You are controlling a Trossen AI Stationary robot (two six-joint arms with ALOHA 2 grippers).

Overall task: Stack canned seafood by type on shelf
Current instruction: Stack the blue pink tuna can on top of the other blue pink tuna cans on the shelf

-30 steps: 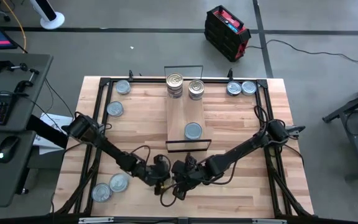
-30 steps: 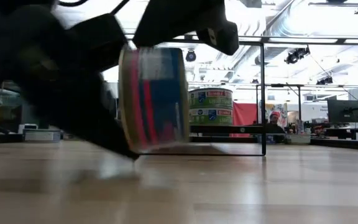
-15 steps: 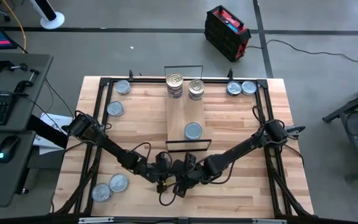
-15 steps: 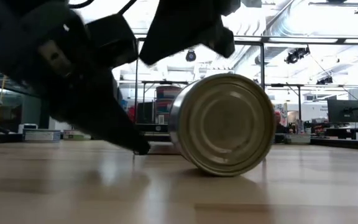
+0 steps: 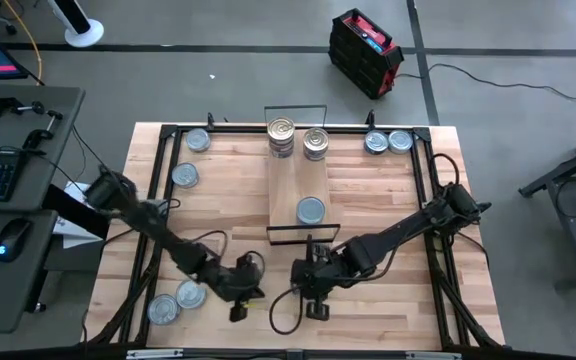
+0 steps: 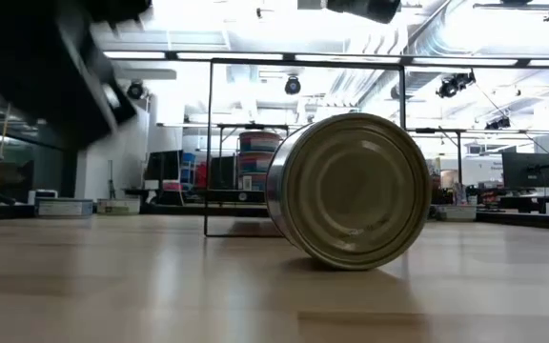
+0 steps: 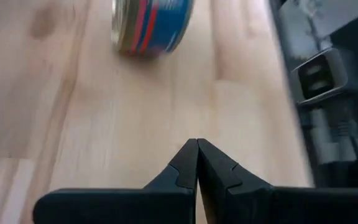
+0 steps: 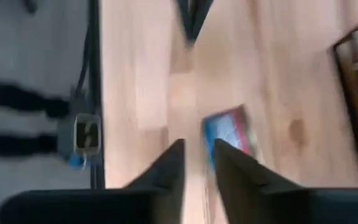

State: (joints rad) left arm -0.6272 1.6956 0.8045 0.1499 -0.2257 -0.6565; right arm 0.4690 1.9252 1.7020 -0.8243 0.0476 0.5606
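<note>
One tin of canned seafood [image 6: 346, 191] lies on its curved side on the tabletop, a flat end toward the low camera; its blue and red label shows in the left wrist view [image 7: 153, 25] and right wrist view [image 8: 229, 134]. No gripper touches it. My left gripper [image 5: 251, 292] is shut, raised to the tin's left. My right gripper [image 5: 306, 290] hovers to its right, fingers slightly apart [image 8: 197, 149]. The shelf [image 5: 298, 185] carries two stacks of tins [image 5: 281, 135] [image 5: 315, 140] at its far end and one pale-topped tin [image 5: 311, 210] near its front.
Loose tins lie flat at the far left [image 5: 198, 140], left [image 5: 185, 175], far right [image 5: 375, 142] [image 5: 399, 141] and near left [image 5: 190, 293] [image 5: 163, 308]. The shelf's black wire frame [image 6: 303, 143] stands just behind the lying tin.
Both grippers have drawn away from the tin and risen, the left toward the table's left, the right toward its right. The tin, first showing its label side to the low camera, has turned about and now shows a flat end, resting free on the table.
</note>
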